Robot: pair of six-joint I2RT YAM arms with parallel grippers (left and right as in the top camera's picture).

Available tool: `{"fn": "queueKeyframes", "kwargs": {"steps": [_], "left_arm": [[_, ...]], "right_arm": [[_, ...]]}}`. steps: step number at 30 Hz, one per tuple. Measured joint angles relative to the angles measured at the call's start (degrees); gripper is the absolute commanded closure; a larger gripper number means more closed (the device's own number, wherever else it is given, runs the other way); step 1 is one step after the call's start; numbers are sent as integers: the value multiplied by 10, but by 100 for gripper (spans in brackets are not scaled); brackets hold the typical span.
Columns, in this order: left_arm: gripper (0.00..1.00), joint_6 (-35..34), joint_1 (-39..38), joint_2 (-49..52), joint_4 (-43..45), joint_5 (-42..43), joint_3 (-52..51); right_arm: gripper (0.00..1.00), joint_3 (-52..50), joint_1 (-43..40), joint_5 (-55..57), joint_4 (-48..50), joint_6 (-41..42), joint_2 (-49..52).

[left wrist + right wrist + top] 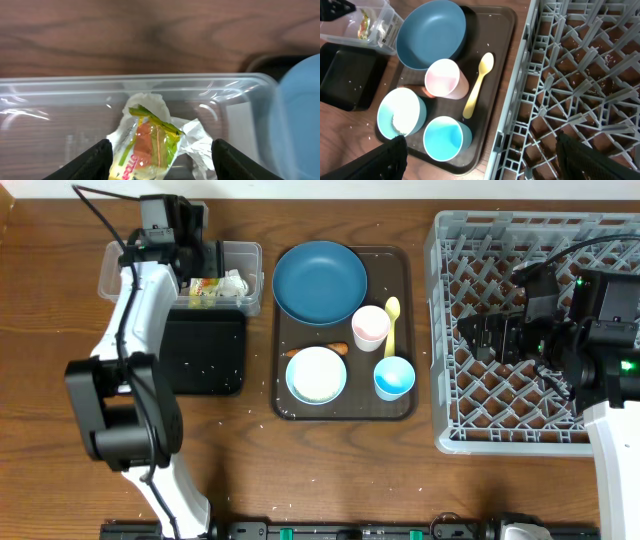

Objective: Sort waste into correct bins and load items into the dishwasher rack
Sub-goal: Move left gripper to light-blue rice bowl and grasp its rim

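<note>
The crumpled yellow-green and white wrapper [150, 142] lies in the clear tub [245, 260]. My left gripper [162, 162] is open, with one finger on each side of the wrapper. The black tray [205, 350] lies in front of the tub. The dark blue bowl [320, 280], pink-and-white cup [370, 327], yellow spoon [391, 320], light blue cup [394, 377], carrot [335, 349] and small pale blue bowl [293, 380] holding rice [402, 112] sit on the brown serving tray. My right gripper [487, 160] is open and empty above the left edge of the grey rack [445, 330].
The brown serving tray [403, 270] lies between the bins and the rack. Loose rice grains are scattered on the wooden table [50, 330] near the black tray and inside the rack. The rack holds no dishes.
</note>
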Motion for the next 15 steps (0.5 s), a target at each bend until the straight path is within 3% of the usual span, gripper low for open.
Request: {"fn": "queueKeyframes", "kwargs": {"steps": [8,15], "left_arm": [[33,30,-37,-124,-60,0,0],[33,42,-84,-174,-189,37,0]], "right_arm": [[7,0,0,0,1,0,0],[6,0,0,0,1,0,0]]}}
